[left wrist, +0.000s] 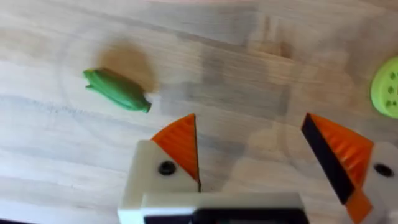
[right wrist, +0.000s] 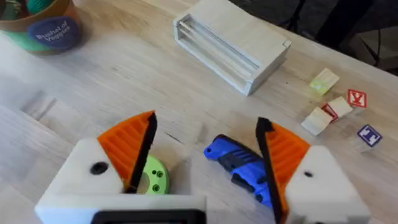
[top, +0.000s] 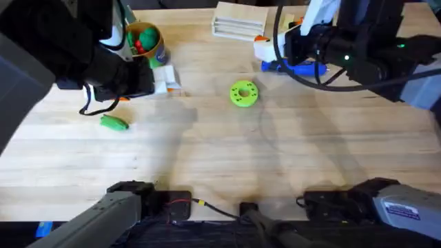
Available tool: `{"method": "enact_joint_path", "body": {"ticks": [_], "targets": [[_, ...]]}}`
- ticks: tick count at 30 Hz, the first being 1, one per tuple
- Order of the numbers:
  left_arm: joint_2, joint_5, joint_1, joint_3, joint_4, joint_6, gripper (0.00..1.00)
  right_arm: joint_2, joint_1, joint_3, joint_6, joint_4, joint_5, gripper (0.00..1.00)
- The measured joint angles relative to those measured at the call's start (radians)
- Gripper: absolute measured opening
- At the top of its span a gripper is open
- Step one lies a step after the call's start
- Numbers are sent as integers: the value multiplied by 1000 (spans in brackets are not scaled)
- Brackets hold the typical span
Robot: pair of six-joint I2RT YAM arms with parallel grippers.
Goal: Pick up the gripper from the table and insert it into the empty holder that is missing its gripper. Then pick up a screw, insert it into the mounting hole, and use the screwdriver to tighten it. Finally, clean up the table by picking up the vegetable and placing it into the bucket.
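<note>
My left gripper [left wrist: 255, 152] hangs open over bare wood, an orange ribbed pad on each white mount; a dark screw head [left wrist: 166, 168] sits in one mount. The green vegetable [left wrist: 117, 90] [top: 114, 122] lies on the table apart from it. My right gripper [right wrist: 208, 155] is open above the blue screwdriver [right wrist: 242, 167] [top: 296, 67], which lies on the table between its orange pads [right wrist: 130, 149], untouched. The bucket [top: 145, 41] [right wrist: 40, 22] stands at the back left with green and red pieces inside. A loose gripper and an empty holder are out of view.
A yellow-green disc [top: 243, 93] [right wrist: 152, 177] lies mid-table. A pale wooden box [top: 238, 21] [right wrist: 230, 43] sits at the back, with small lettered blocks [right wrist: 339, 106] beside it. The left arm [top: 62, 48] looms dark over the back left.
</note>
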Motion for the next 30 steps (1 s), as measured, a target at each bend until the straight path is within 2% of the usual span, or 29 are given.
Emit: {"method": "enact_joint_path", "body": {"ticks": [8,17,23,30], "targets": [[106,-67,190,0,8,-346,993,0,0,0,0,0,0,992],[254,-96,338,0,11,-627,993,0,0,0,0,0,0,991],[343,-157,382,0,25,-751,993,0,0,0,0,0,0,993],[449,-236,391,0,85,-796,992,0,0,0,0,0,0,992]]}}
